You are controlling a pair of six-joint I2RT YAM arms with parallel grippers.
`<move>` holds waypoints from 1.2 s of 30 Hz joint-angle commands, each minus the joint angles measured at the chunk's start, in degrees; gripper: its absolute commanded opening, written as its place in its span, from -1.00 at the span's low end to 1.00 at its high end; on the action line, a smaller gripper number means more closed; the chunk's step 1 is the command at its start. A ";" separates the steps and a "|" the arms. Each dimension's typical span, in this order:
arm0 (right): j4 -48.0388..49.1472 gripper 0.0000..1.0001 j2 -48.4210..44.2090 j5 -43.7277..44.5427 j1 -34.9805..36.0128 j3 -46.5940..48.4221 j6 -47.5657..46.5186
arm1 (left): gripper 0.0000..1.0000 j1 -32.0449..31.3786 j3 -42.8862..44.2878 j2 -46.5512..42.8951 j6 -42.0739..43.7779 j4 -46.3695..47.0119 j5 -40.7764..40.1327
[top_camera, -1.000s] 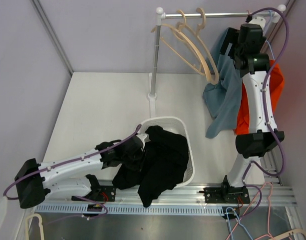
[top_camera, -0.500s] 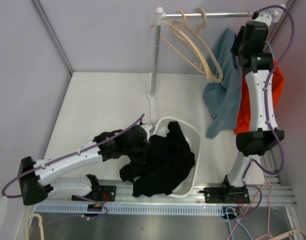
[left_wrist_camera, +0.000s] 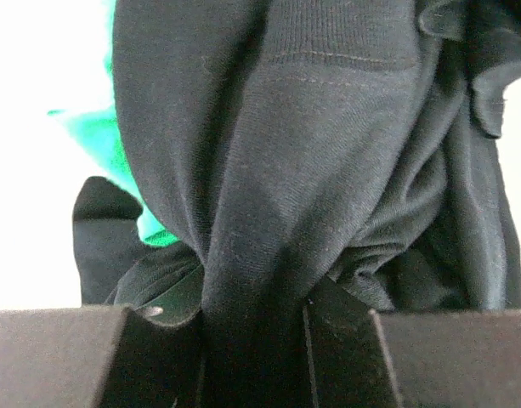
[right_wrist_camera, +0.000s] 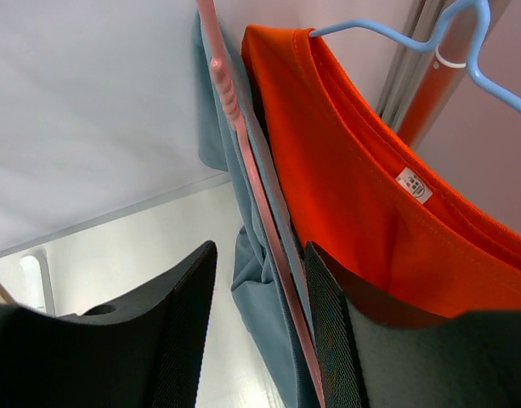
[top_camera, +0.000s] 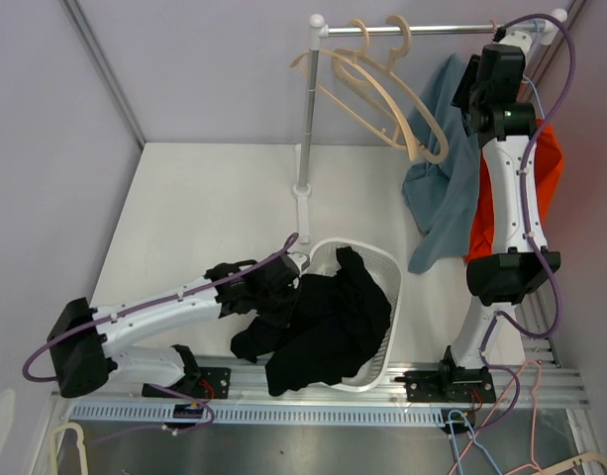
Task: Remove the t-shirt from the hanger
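A grey-blue t-shirt (top_camera: 440, 178) hangs from the rail on a pink hanger (right_wrist_camera: 240, 161). My right gripper (top_camera: 465, 91) is up by its collar. In the right wrist view the right gripper (right_wrist_camera: 258, 340) is open, with the pink hanger arm and grey-blue cloth (right_wrist_camera: 260, 289) between its fingers. An orange t-shirt (right_wrist_camera: 370, 187) hangs beside it on a blue hanger (right_wrist_camera: 387, 24). My left gripper (top_camera: 276, 299) is low at the white basket (top_camera: 387, 265), shut on a black garment (top_camera: 328, 317). The left wrist view shows the left gripper (left_wrist_camera: 252, 348) holding black cloth (left_wrist_camera: 311, 153).
Several empty beige hangers (top_camera: 382, 89) hang on the rail (top_camera: 432, 30). The rack's upright pole (top_camera: 305, 119) stands behind the basket. A green cloth (left_wrist_camera: 99, 136) shows under the black garment. Loose hangers (top_camera: 481, 440) lie at the near right edge. The right wall is close.
My left gripper dragged the black garment and the basket to the right, tilting the basket. My right gripper stayed near the rail beside the grey-blue shirt's collar.
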 commanded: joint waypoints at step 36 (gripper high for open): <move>7.59 -1.00 -1.19 -2.13 -0.30 6.15 -1.70 | 0.99 23.32 -8.12 -24.25 -0.36 3.60 7.42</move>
